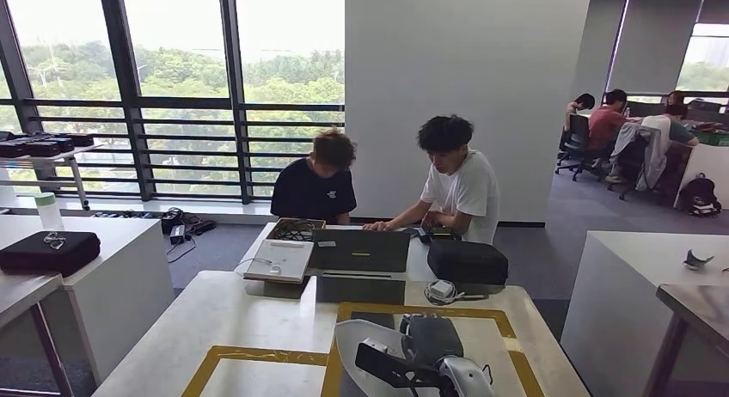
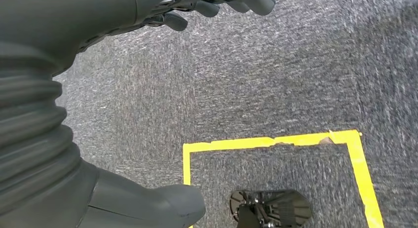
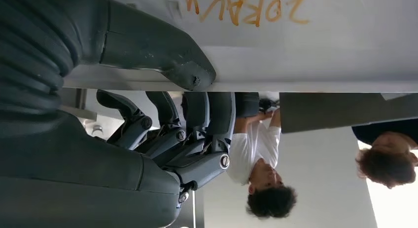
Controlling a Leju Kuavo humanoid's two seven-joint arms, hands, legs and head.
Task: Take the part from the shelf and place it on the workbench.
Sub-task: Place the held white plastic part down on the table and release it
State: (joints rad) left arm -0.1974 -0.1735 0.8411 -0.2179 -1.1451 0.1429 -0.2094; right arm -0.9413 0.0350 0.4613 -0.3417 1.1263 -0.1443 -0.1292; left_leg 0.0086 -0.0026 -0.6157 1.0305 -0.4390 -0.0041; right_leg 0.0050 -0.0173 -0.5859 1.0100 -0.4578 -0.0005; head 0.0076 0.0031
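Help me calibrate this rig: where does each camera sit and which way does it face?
Head view: high on the body, facing forward-down at the workbench; right hand at the bottom.
Left wrist view: behind the hanging left hand, facing the carpet.
Right wrist view: behind the right hand, facing the workbench.
Shared: the two seated people.

Bright daylight through windows (image 1: 172, 79); frames sharp.
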